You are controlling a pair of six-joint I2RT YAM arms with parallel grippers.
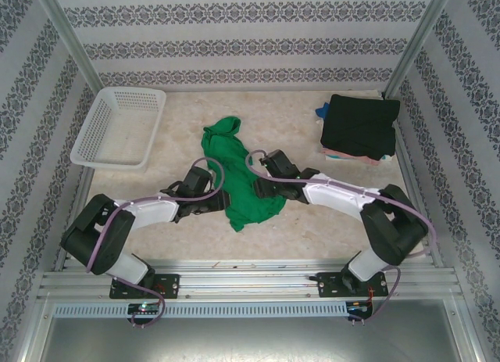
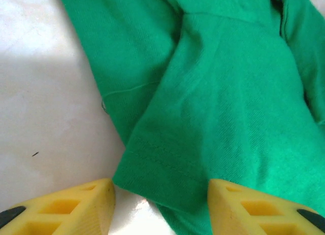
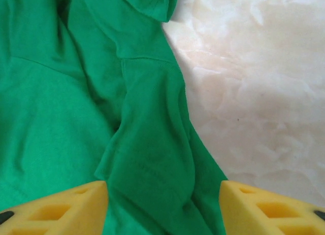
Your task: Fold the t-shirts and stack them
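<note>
1. The green t-shirt (image 1: 238,178) is laid crumpled at the middle of the table (image 1: 328,221). Its long axis runs from far to near, slightly tilted.
2. Its narrow, bunched end is pointed at the back wall, and its broader end at the arm bases.
3. The left gripper (image 2: 161,189) is set at the shirt's left edge. Its jaws are spread, with a sleeve hem lying unpinched between them.
4. The right gripper (image 3: 163,190) is set at the right edge, its jaws likewise spread over a fold.
5. The black t-shirt (image 1: 361,123) is seen folded at the far right, well apart from the green one.
</note>
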